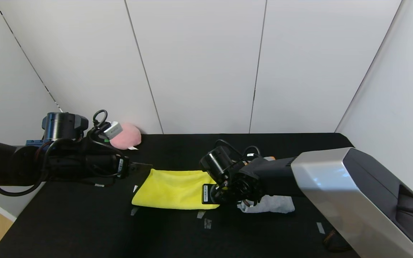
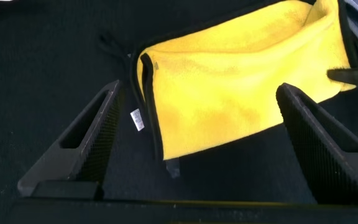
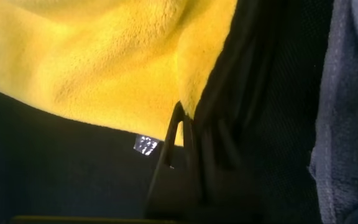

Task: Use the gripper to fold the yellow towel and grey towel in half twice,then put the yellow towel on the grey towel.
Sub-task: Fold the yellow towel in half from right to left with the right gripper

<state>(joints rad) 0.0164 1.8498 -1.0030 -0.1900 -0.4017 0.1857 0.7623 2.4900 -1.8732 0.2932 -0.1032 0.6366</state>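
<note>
The yellow towel point(image 1: 172, 189) lies flat on the black table point(image 1: 84, 229) just left of centre in the head view, a folded oblong with its long sides running across the frame and a dark edging along its left end. Its right end is under the right gripper point(image 1: 216, 193), which reaches in from the lower right of the frame and is clenched on the towel's edge — in the right wrist view the closed fingers point(image 3: 178, 140) meet on the yellow fleece point(image 3: 98, 56) where it ends against the black cloth. The grey towel point(image 1: 269, 204) sits just right of that gripper, mostly hidden behind the arm, showing as a pale crumpled patch near the middle of the frame with a sliver of orange point(image 1: 270, 158) above the arm; in the right wrist view it fills the right edge point(image 3: 350, 112). The left gripper point(image 1: 140, 168) hangs at the towel's upper left corner, coming in from the left edge of the head view, its jaws released and spread wide — the left wrist view shows the two dark fingers point(image 2: 82, 140) apart with the yellow towel point(image 2: 229, 87) between and beyond them and a small white tag point(image 2: 137, 119) by the towel's dark edge. Bits of pale tape point(image 1: 207, 223) dot the table below the towel. A pink plush peach point(image 1: 127, 136) rests at the back of the table against the white wall point(image 1: 199, 64), upper left of the towel.
</note>
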